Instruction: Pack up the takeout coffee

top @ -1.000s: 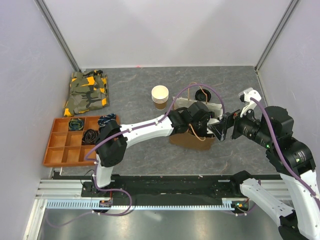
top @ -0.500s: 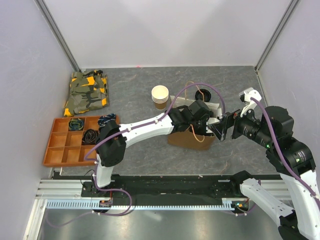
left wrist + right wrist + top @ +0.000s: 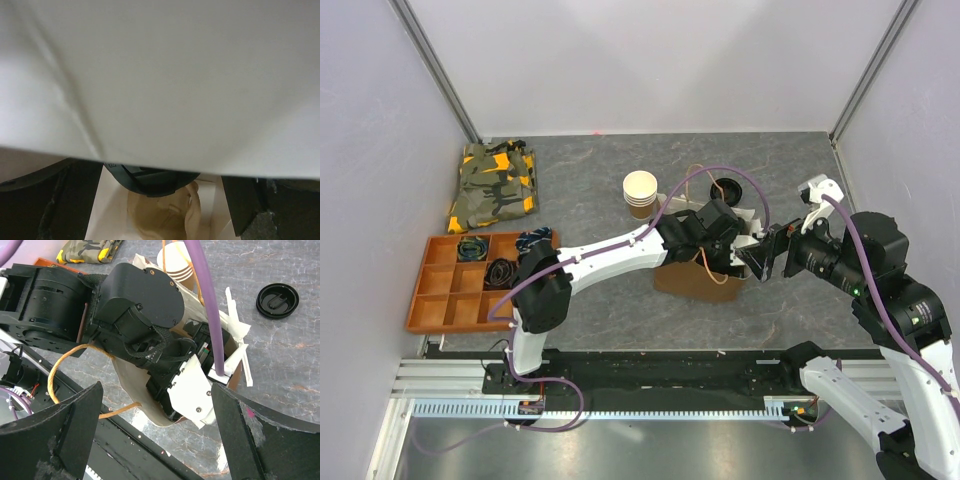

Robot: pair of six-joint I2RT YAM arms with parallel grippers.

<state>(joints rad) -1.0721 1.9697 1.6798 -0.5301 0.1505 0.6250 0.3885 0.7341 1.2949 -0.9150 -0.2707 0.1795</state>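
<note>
A brown paper bag (image 3: 688, 281) with string handles lies on the table. My left arm's wrist (image 3: 715, 228) is pushed into its mouth. In the left wrist view the bag's pale inside (image 3: 160, 75) fills the top. Below it the takeout coffee (image 3: 165, 215), a brown cup with a black lid (image 3: 155, 181), sits deep in the bag. My left gripper (image 3: 162, 192) is open, its fingers standing clear on either side of the cup. My right gripper (image 3: 760, 258) is open and empty just right of the bag (image 3: 132, 385).
A stack of cream-rimmed cups (image 3: 640, 190) stands behind the bag, also in the right wrist view (image 3: 177, 262). A loose black lid (image 3: 725, 188) lies on the table (image 3: 277, 300). An orange divided tray (image 3: 430, 300) and a camouflage cloth (image 3: 495, 185) are at the left.
My left wrist has shifted slightly back and right, and the bag with its handle moved a little to the left. The right arm has barely moved.
</note>
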